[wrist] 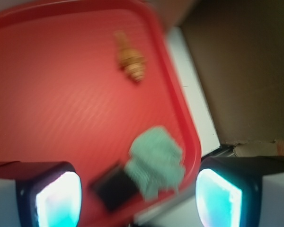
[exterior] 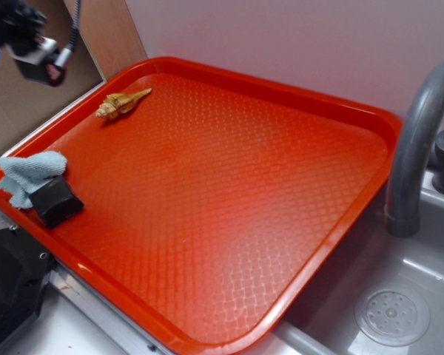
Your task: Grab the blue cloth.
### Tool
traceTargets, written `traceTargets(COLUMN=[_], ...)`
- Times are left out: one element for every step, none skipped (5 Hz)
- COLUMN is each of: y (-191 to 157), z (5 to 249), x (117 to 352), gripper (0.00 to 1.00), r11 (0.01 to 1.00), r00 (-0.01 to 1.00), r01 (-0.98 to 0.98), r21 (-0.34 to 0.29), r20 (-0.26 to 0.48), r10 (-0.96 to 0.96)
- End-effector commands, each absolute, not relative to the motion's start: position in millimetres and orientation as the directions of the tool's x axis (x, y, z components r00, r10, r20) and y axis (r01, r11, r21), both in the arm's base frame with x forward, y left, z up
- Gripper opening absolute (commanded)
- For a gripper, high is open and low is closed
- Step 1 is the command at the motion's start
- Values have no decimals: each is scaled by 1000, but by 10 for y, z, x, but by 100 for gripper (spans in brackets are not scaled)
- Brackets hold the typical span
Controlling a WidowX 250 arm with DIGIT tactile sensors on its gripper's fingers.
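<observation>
You've got the gripper (wrist: 138, 196) spread wide, empty, above the cloth (wrist: 156, 161), which touches the block (wrist: 114, 187) on the tray (wrist: 47, 94).

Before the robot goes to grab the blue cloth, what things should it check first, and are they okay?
1. Cloth in sight: ok. The blue cloth lies in the corner of the red tray.
2. Jaws open: ok. In the wrist view the gripper has its jaws standing wide apart.
3. Jaws empty: ok, nothing sits between them.
4. Cloth free to lift: not ok. The black block touches it and seems to rest on its edge.
5. Gripper over the cloth: ok. In the exterior view it hangs high above the cloth.
6. Seashell out of the way: ok, it lies well apart from the cloth.
</observation>
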State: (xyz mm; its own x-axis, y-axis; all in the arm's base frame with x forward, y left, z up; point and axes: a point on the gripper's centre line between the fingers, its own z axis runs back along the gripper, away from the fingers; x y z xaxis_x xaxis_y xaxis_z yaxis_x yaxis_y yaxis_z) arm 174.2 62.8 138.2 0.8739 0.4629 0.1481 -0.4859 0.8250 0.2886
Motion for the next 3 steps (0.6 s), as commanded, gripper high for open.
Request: traceTargets(y=[1188, 1152, 1163], z=[881, 679, 437], x=[1329, 1170, 1125], gripper=[100, 100, 100], r11=[587, 613, 693], r00=[659, 642, 695], r01=[-741, -764, -719], r21=[326, 202, 53], r20=[188, 145, 29], r10=[728, 753, 718])
